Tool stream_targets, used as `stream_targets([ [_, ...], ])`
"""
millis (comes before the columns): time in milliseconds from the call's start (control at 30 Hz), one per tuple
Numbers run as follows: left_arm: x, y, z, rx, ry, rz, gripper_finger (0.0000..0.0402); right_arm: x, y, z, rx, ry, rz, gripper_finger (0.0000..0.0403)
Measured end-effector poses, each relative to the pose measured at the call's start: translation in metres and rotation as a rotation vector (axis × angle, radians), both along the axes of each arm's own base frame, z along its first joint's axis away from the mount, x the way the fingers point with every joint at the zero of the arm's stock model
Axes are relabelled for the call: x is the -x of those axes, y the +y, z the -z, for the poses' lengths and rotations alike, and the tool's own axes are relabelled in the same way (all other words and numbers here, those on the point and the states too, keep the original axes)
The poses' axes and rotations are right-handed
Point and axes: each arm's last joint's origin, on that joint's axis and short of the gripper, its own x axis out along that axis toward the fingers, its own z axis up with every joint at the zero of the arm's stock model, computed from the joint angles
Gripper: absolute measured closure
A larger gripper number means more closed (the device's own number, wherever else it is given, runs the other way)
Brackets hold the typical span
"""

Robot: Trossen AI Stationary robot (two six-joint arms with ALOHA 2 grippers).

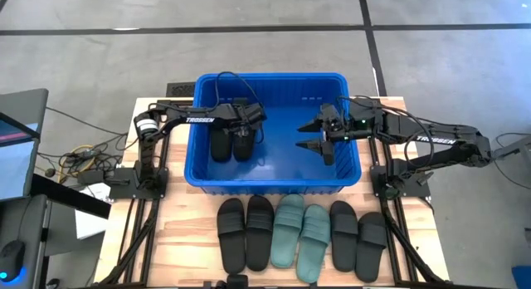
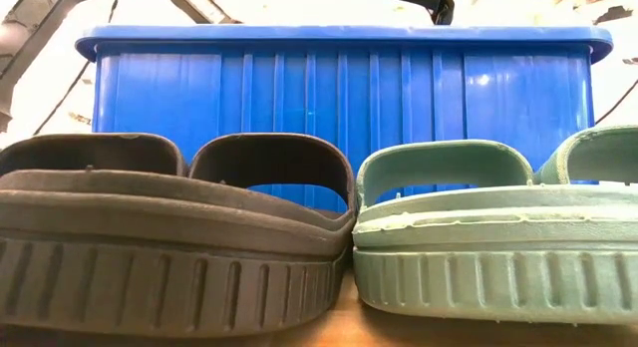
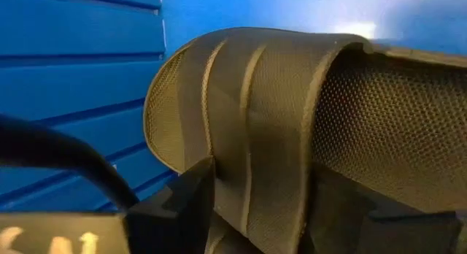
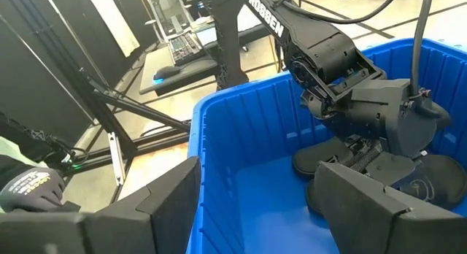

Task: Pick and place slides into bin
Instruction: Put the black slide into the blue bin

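Two black slides lie inside the blue bin (image 1: 274,183) at its left part. My left gripper (image 1: 241,123) reaches down into the bin over them, and its fingers stand on either side of the strap of one black slide (image 1: 243,146). The other black slide (image 1: 220,145) sits right beside it. My right gripper (image 1: 319,141) hangs open over the bin's right part and holds nothing. Several more slides, black (image 1: 246,232) and pale teal (image 1: 302,231), lie side by side on the table in front of the bin. My left gripper has the black slide's ribbed strap (image 3: 259,159) between its two fingers (image 3: 186,203), one finger at each edge of the strap. The fingers slant down from above, from the bin's left side. Whether the slide rests on the bin floor or hangs just above it, I cannot tell.
The bin's ribbed walls (image 2: 339,98) rise high around my left gripper. The row of slides (image 2: 169,237) fills the table's near strip between the bin and the front edge. Arm stands and cables flank the table on both sides.
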Motion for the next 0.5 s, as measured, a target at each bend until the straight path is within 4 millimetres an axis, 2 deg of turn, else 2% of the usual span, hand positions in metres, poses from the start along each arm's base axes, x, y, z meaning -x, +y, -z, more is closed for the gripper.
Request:
stream_targets([
  [500, 0.0013, 0.0011, -0.0070, 0.008, -0.051, -0.034, 0.0229, 0.0000, 0.0000, 0.0001, -0.001, 0.000, 0.000, 0.0148],
])
